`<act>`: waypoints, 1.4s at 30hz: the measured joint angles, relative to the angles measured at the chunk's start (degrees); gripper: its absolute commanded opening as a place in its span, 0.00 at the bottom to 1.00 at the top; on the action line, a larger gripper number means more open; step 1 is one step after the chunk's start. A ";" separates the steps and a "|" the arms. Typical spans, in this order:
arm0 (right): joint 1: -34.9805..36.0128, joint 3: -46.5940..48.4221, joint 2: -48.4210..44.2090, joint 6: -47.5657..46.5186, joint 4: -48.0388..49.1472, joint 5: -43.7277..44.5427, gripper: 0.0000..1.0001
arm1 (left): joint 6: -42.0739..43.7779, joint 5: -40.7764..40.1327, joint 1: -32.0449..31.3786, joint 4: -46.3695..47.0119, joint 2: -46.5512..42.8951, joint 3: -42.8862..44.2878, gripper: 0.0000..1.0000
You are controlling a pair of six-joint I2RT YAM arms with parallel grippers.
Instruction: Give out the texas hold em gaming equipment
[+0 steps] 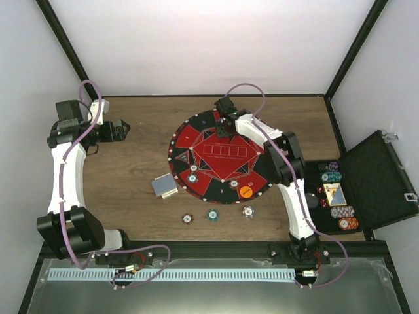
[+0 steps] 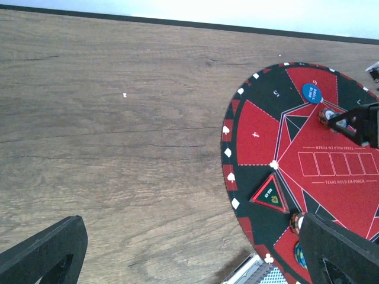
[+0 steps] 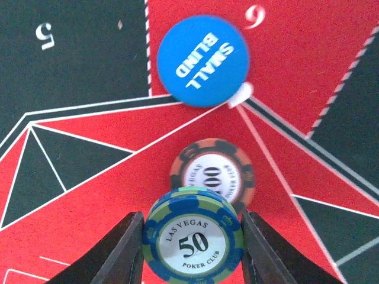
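My right gripper [image 1: 226, 125] is over the far side of the round red-and-black mat [image 1: 222, 157]. In the right wrist view it [image 3: 192, 242] is shut on a blue-and-green "50" poker chip [image 3: 193, 241], held flat between both fingers. Just beyond it a brown "100" chip [image 3: 213, 171] lies on the mat, then a blue "small blind" disc [image 3: 202, 60]. My left gripper [image 1: 121, 129] is open and empty over bare wood at the far left [image 2: 189, 260]. The grey-blue card deck [image 1: 164, 186] lies by the mat's left edge. An orange disc [image 1: 246, 192] lies on the mat's near edge.
Three chips [image 1: 213, 214] lie in a row on the wood near the mat's front. More chips [image 1: 192, 176] sit on the mat's left part. An open black case [image 1: 373, 186] with chip stacks and cards stands at the right edge.
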 measured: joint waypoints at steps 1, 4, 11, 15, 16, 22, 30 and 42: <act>0.17 0.59 1.14 0.02 -0.15 -0.70 0.18 | 0.00 -0.13 -0.02 0.02 0.11 0.00 1.00; 0.48 1.49 2.49 0.02 -0.85 -2.03 0.18 | 0.02 -0.20 -0.02 0.02 0.24 0.00 1.00; 1.07 7.72 3.43 0.02 -1.46 -3.78 0.18 | 0.02 -0.24 0.00 0.04 0.85 0.00 1.00; 1.11 10.27 4.72 0.02 -1.22 -4.26 0.18 | 0.04 -0.31 -0.02 0.09 1.01 0.00 1.00; 1.11 10.60 5.27 0.02 -1.38 -4.42 0.18 | 0.04 -0.31 -0.02 0.09 1.03 0.00 1.00; 1.18 13.38 10.10 0.02 -1.90 -5.27 0.19 | 0.04 -0.33 -0.02 0.15 1.29 0.00 1.00; 1.51 15.19 12.13 -0.11 -2.47 -5.38 0.46 | 0.07 -0.42 -0.02 0.17 1.92 0.00 1.00; 2.93 22.29 11.93 -1.81 -4.79 -3.61 0.72 | 0.07 -0.42 -0.02 0.15 1.97 0.00 1.00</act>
